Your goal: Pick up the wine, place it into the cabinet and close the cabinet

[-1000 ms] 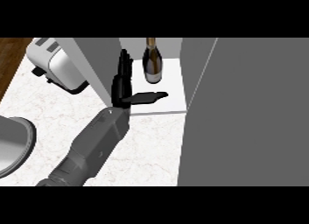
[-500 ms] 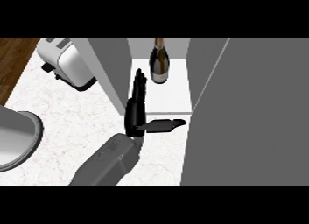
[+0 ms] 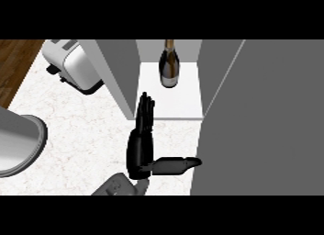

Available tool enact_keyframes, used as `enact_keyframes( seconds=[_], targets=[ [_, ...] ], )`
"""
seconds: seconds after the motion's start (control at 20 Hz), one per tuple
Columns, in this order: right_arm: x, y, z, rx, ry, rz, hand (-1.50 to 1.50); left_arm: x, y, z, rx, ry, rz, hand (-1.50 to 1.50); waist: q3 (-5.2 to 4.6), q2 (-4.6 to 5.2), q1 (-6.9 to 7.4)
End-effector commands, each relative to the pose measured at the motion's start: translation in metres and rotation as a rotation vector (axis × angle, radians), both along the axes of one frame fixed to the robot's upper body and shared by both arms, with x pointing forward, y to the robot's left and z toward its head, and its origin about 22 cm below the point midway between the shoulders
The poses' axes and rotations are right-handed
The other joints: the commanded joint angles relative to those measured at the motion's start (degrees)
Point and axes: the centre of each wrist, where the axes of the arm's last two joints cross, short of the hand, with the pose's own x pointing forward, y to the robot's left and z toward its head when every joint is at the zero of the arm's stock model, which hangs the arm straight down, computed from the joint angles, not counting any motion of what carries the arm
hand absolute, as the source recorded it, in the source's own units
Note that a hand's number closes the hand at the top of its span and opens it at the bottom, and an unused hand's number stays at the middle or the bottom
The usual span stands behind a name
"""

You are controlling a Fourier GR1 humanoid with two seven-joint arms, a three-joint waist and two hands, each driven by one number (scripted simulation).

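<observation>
White marbled desk (image 3: pixel 76 124) fills the middle and left, lit evenly. Brown plank wood floor (image 3: pixel 8 64) shows past its far left corner. A white toaster (image 3: pixel 73 64) with black knobs stands at the back of the desk, set at an angle, close beside the cabinet (image 3: pixel 120 73). The cabinet stands on the desk, open: grey side walls, white bottom panel inside. Its big flat grey door (image 3: pixel 272 119) takes up the whole right side. A large round grey vessel (image 3: pixel 12 142) sits at the left edge, cut off by the view; what kind, can't tell.
</observation>
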Motion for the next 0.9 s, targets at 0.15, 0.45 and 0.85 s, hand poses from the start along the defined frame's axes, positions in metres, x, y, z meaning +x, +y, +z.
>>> enact_keyframes(
  seconds=[0.15, 0.45, 0.85],
  targets=[
    [-0.014, -0.009, 0.013, -0.004, -0.016, 0.03, -1.5, -0.049, 0.022, 0.026, -0.004, 0.017, 0.063, -1.5, 0.01, 0.06, 0.03],
    [-0.01, -0.006, 0.008, 0.003, -0.007, 0.067, -1.5, -0.068, 0.037, 0.038, -0.045, -0.01, 0.008, -1.5, 0.0, 0.16, -0.15],
    [-0.005, -0.013, -0.001, -0.038, 0.056, 0.185, 1.5, -0.086, 0.088, 0.043, -0.029, -0.033, -0.065, -1.5, 0.0, 0.19, -0.02]
  ],
)
